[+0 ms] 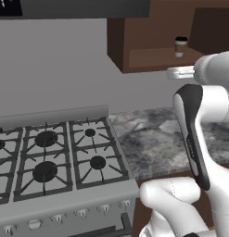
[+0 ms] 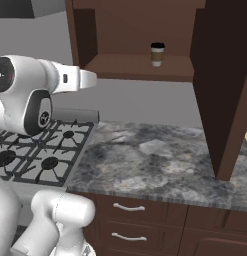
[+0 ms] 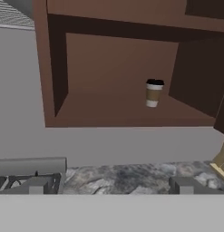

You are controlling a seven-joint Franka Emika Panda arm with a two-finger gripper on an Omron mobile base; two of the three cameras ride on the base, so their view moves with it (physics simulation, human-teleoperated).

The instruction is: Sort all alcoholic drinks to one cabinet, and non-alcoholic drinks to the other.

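A tan paper coffee cup with a dark lid, a non-alcoholic drink, stands upright on the floor board of an open dark brown wall cabinet. The same cup sits toward the right of that cabinet's inside. My gripper is open, its two fingertips spread wide with nothing between them. It hangs in front of and below the cabinet, well apart from the cup, well short of the back wall. The alcoholic drinks are out of view.
The cabinet's door stands swung open on the right, reaching down toward the marbled counter. A gas stove lies left of the counter under a grey range hood. Drawers sit below. A yellowish thing is cut off at the right edge.
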